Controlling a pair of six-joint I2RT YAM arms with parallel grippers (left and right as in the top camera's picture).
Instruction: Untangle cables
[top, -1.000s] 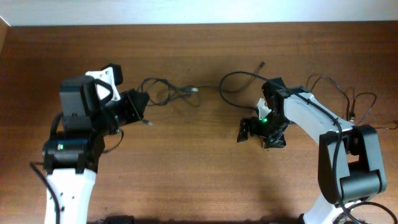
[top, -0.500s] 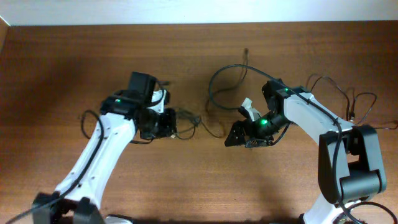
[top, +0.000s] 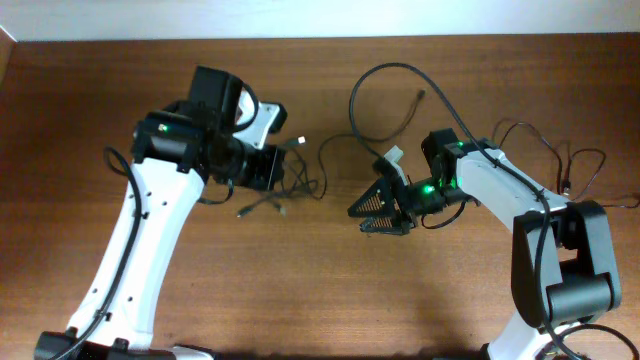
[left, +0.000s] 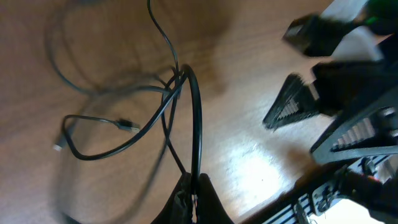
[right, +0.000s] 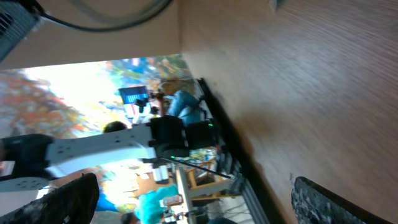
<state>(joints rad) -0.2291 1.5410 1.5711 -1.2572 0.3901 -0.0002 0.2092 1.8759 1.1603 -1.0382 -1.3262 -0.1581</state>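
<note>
Left wrist view puts your left gripper (left: 194, 198) at the bottom edge. Its fingers are pressed together on one black cable (left: 198, 118), which runs straight up from the pinch into a crossing with other strands. Past that crossing, the cables (top: 300, 186) sprawl in loose loops over the wooden surface (top: 200, 290). A small plug end (left: 125, 124) lies inside one loop, and a second plug (left: 58, 147) sits at that loop's left tip.

Overhead, your left arm (top: 150, 230) rises from the near edge and turns right at the wrist, which sets the gripper at the tangle's left side. Your right gripper (top: 375, 208) sits just right of the tangle, pointing left, with its fingers spread wide. It is clear of the strands. A large cable loop (top: 353, 100) arcs around beyond it to the bend of the right arm (top: 500, 180). More thin cord (top: 566, 170) trails on the far right, beside that arm.
</note>
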